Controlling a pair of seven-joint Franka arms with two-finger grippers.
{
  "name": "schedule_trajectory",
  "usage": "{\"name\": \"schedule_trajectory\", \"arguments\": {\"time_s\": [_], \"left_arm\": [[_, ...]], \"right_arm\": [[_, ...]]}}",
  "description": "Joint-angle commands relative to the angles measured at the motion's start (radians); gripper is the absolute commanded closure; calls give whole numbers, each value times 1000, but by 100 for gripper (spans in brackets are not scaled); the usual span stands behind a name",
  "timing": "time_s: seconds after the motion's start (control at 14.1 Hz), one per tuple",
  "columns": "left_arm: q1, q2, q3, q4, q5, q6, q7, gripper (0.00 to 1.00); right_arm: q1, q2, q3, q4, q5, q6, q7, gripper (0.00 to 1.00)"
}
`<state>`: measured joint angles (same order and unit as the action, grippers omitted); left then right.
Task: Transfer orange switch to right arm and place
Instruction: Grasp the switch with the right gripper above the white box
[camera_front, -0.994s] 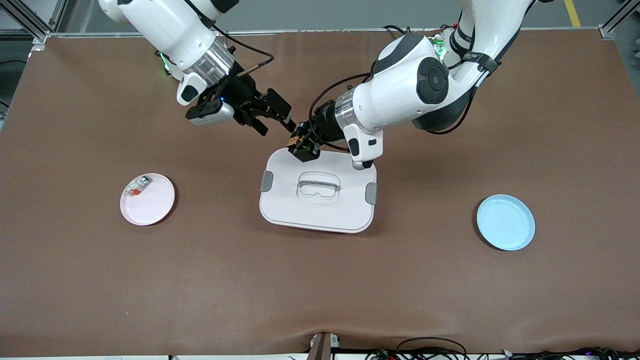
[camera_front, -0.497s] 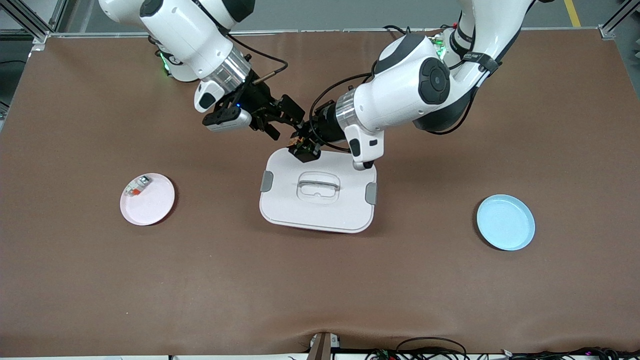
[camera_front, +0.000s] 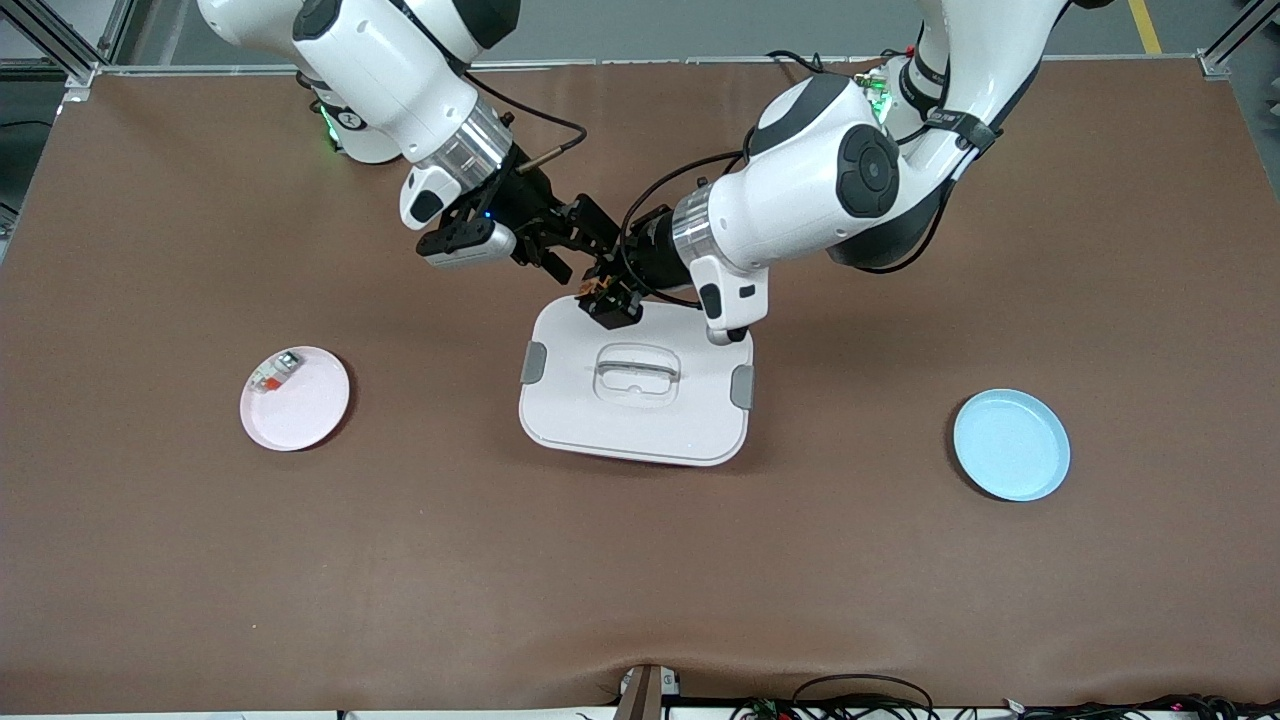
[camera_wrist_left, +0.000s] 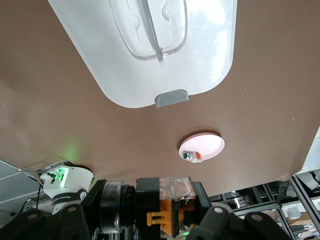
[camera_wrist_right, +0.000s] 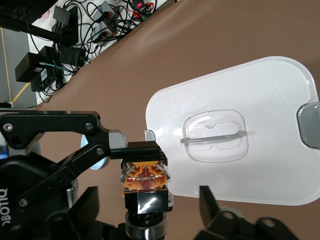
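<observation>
The orange switch, a small black block with orange and clear parts, is held by my left gripper in the air over the edge of the white lid nearest the robots. In the left wrist view the switch sits between the shut fingers of the left gripper. My right gripper is open beside it. In the right wrist view the right gripper has its fingers spread on either side of the switch, not touching it.
A pink plate with a whitish-clear piece with a red-orange end lies toward the right arm's end. A blue plate lies toward the left arm's end. The white lid with grey clips lies mid-table.
The right arm has moved toward the left gripper, and its open fingers now straddle the switch. The left gripper has stayed almost still, holding the switch.
</observation>
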<state>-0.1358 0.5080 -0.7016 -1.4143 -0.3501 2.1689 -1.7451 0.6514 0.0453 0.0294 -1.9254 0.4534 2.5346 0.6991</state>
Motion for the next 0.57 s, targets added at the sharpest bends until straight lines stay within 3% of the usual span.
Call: {"name": "schedule_trajectory", "arguments": {"time_s": [0.0, 0.14, 0.43, 0.5], "left_arm": [[-4, 11, -1, 17, -13, 6, 10, 100], [-1, 11, -1, 18, -15, 6, 9, 100], [1, 6, -2, 18, -18, 6, -2, 100], [1, 6, -2, 18, -18, 6, -2, 100]], "right_arm": [[19, 33, -9, 34, 24, 1, 2, 38], [22, 51, -9, 49, 24, 1, 3, 50], [34, 68, -9, 72, 24, -2, 7, 98], [34, 70, -9, 81, 24, -8, 7, 100]]}}
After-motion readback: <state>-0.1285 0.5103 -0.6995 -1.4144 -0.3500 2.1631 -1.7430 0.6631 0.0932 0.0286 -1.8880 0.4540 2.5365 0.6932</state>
